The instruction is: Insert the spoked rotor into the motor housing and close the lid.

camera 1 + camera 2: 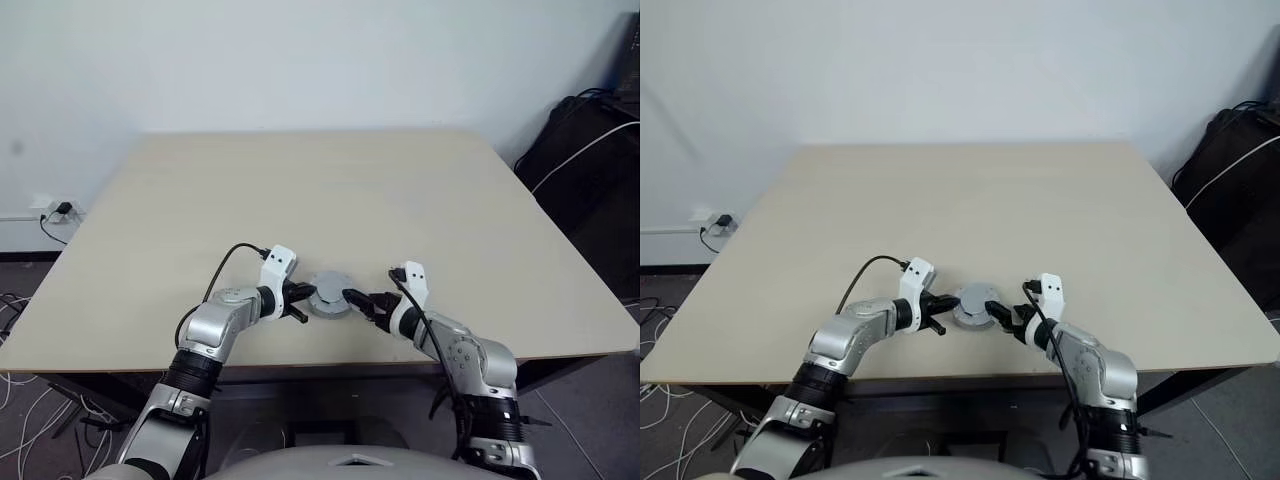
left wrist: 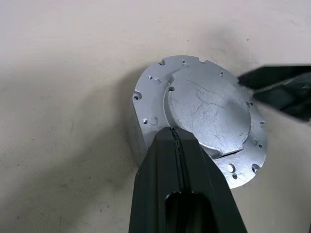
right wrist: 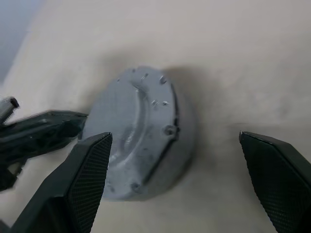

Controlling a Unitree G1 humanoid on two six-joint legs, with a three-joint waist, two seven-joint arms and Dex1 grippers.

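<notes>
Beige worktop (image 1: 330, 190) against a white wall carries the work: the left tool (image 2: 176, 133), clenched empty, rests its tip on the pale silver round metal lid (image 2: 206, 114), apparently pressing it down. That lid sits atop the squat grey round motor housing (image 2: 146, 114), while the right tool (image 3: 175, 145), released wide, moves at the housing's right side.

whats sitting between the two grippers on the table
The closed motor housing, its lid on top, lies between the left gripper and right gripper, as both eye views show.
</notes>
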